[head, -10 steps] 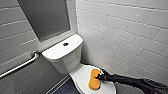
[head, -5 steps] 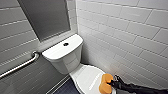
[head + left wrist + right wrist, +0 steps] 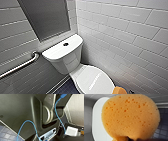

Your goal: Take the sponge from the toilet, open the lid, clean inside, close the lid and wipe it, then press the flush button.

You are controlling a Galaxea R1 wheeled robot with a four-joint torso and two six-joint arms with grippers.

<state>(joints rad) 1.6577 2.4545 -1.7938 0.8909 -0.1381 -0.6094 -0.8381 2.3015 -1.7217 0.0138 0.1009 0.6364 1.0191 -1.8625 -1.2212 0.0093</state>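
Observation:
The white toilet point(image 3: 67, 62) stands in the corner with its lid point(image 3: 92, 80) down. The round dark flush button point(image 3: 65, 44) sits in the middle of the tank top. The orange-yellow sponge point(image 3: 119, 90) shows at the near right edge of the lid, cut off by the head picture's bottom edge. In the right wrist view the sponge point(image 3: 130, 117) looms large in front of the lid point(image 3: 96, 119), and my right gripper point(image 3: 132, 139) is shut on its near edge. My left gripper stands open, away from the toilet.
A metal grab bar point(image 3: 20, 66) runs along the left wall. White tiled wall point(image 3: 130, 37) closes in right of the toilet. A dark grey panel point(image 3: 45, 17) hangs above the tank. Dark blue floor tiles point(image 3: 65, 88) lie left of the bowl. My dark body and blue cables point(image 3: 31, 125) crowd the left wrist.
The sponge, held by my right gripper, has slid across the lid toward its near right edge. The right arm has dropped below the head picture. The toilet has not moved.

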